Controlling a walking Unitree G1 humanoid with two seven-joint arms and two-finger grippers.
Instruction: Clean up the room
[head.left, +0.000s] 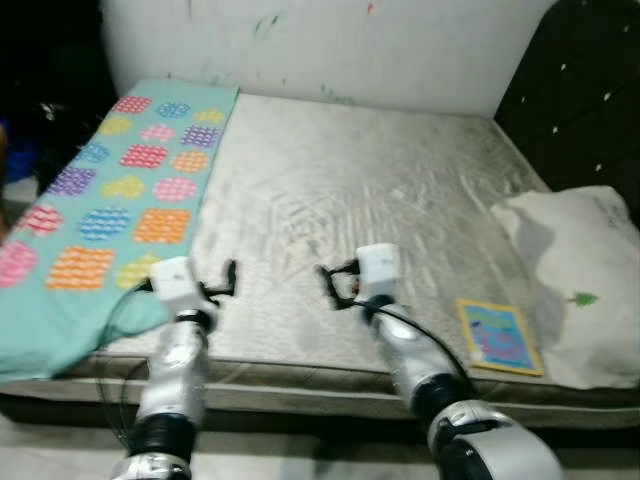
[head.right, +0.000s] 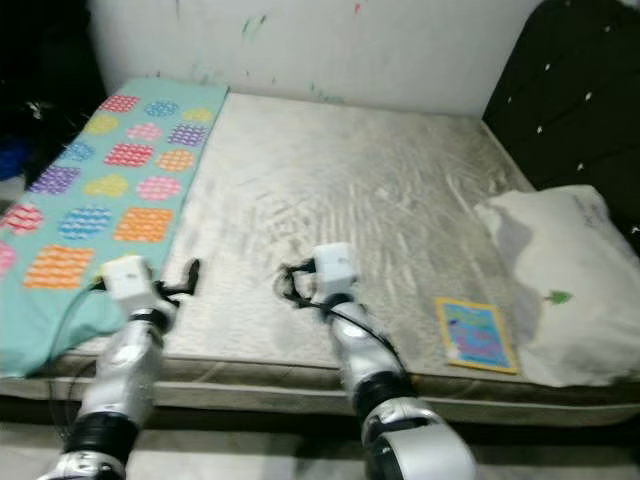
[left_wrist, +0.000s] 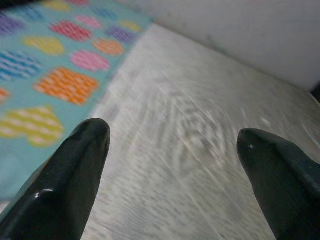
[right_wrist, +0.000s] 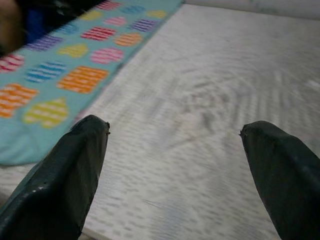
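Bare grey quilted mattress (head.left: 370, 200) is the landmark, sitting against a white paint-flecked wall (head.left: 330, 45). Teal blanket with coloured heart patches (head.left: 110, 210) runs along the mattress's left side, its near end drooping over the front edge. White crumpled pillow with a small green print (head.left: 575, 280) lies at the mattress's right front corner, beside the black tufted headboard (head.left: 580, 100). Small flat book with a blue and yellow cover (head.left: 498, 336) lies on the mattress just left of the pillow, near the front edge. These three look like the things to tidy.

Left end effector (head.left: 222, 280) hovers over the mattress's front left part, just beside the blanket edge, fingers spread wide, holding nothing. Right end effector (head.left: 338, 285) hovers over the front middle, also spread wide and empty, well apart from the book.

Risks, as judgement: the thin book lies flat, so fingers could skid off it or push it off the front edge. Pulling the blanket by its overhanging end could drag the whole thing to the floor. Loose cables at the wrists might snag on fabric.

Hard to make out: everything is motion-blurred; the book's cover art is unreadable. Dark clutter left of the mattress is unidentifiable. The pillow's right side is cut off, and the floor is barely shown.
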